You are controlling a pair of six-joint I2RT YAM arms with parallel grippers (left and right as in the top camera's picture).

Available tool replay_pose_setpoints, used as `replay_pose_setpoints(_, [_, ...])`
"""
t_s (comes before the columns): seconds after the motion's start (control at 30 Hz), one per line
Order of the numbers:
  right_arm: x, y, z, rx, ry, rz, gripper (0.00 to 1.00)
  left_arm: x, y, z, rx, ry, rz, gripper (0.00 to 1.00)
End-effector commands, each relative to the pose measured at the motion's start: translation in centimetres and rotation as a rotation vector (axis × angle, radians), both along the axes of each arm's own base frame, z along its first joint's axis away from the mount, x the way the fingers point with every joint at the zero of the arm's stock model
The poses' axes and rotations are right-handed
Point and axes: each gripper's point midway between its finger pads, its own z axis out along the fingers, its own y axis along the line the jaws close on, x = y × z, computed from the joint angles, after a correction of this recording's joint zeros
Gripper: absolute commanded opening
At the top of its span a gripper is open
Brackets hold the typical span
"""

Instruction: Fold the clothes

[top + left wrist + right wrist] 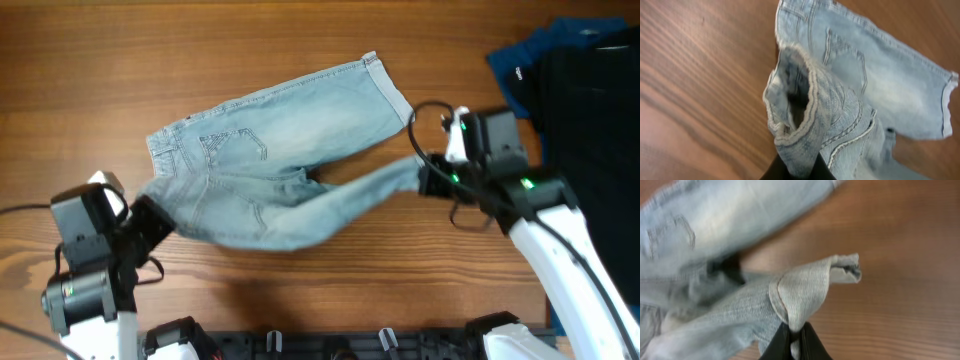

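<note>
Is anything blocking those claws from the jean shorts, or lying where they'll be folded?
Nothing visible. The left claw pinches the pale light-blue denim shorts at the waistband, the right claw a leg hem. The black garment and royal-blue garment lie at the right edge of the wooden table, apart from the shorts.

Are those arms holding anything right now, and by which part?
Both pinch the denim shorts: left end effector at the waist end, right end effector near one leg's cuff.
</note>
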Motion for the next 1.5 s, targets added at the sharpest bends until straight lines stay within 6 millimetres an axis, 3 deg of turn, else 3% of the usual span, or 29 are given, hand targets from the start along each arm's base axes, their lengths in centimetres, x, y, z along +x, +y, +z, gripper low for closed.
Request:
replay_pose_setpoints(0.0, [4.2, 0.9, -1.7, -0.011, -0.048, 0.034, 0.04, 2.5, 2.0, 0.2, 0.056, -0.022, 0.052, 0.04])
replay_pose_setpoints(0.1, [7.9, 1.8, -3.4, -0.004, -0.100, 0.036, 0.04, 5.5, 3.0, -0.6, 0.066, -0.042, 0.056, 0.04])
replay_pose_setpoints(0.2, [10.7, 2.3, -3.8, -0.003, -0.156, 0.029, 0.04, 8.3, 3.9, -1.8, 0.070, -0.058, 0.057, 0.04])
replay_pose_setpoints(0.3, [13.5, 2.6, -1.9, -0.022, -0.277, 0.049, 0.04, 11.2, 4.8, -3.0, 0.068, -0.088, 0.071, 0.04])
replay_pose_setpoints(0.4, [16.5, 3.1, 1.7, -0.024, -0.466, 0.068, 0.04, 13.2, 5.5, -3.7, 0.076, -0.120, 0.073, 0.04])
replay_pose_setpoints(0.53, [19.2, 2.0, 3.1, -0.038, -0.574, -0.045, 0.04, 14.8, 6.7, -4.6, 0.111, -0.137, 0.097, 0.04])
replay_pose_setpoints(0.73, [20.2, 1.6, -0.7, -0.077, -0.517, -0.073, 0.04, 16.0, 7.0, -5.3, 0.116, -0.158, 0.098, 0.04])
replay_pose_setpoints(1.0, [20.5, 0.9, -1.6, -0.109, -0.505, -0.100, 0.04, 17.1, 7.3, -4.6, 0.128, -0.207, 0.099, 0.04])
replay_pose_setpoints(1.13, [21.3, 1.2, -3.4, -0.097, -0.493, -0.113, 0.04, 18.2, 6.9, -5.2, 0.131, -0.226, 0.080, 0.08])
replay_pose_setpoints(1.17, [21.6, 1.2, -3.7, -0.092, -0.497, -0.118, 0.04, 18.9, 6.6, -5.3, 0.134, -0.242, 0.070, 0.15])
replay_pose_setpoints(1.2, [21.9, 1.3, -3.9, -0.085, -0.502, -0.125, 0.04, 19.5, 6.3, -5.3, 0.137, -0.260, 0.061, 0.31])
replay_pose_setpoints(1.23, [22.4, 1.5, -4.2, -0.070, -0.518, -0.136, 0.15, 20.5, 6.0, -5.3, 0.142, -0.290, 0.048, 0.76])
replay_pose_setpoints(1.27, [22.9, 1.6, -4.3, -0.064, -0.539, -0.137, 0.44, 21.3, 5.7, -5.3, 0.146, -0.316, 0.039, 1.00])
replay_pose_setpoints(1.33, [23.8, 1.8, -4.1, -0.051, -0.581, -0.142, 1.00, 22.8, 5.1, -5.4, 0.153, -0.365, 0.020, 1.00])
replay_pose_setpoints(1.47, [23.4, 2.0, -3.7, -0.047, -0.572, -0.125, 1.00, 22.5, 4.4, -5.6, 0.141, -0.351, 0.005, 1.00])
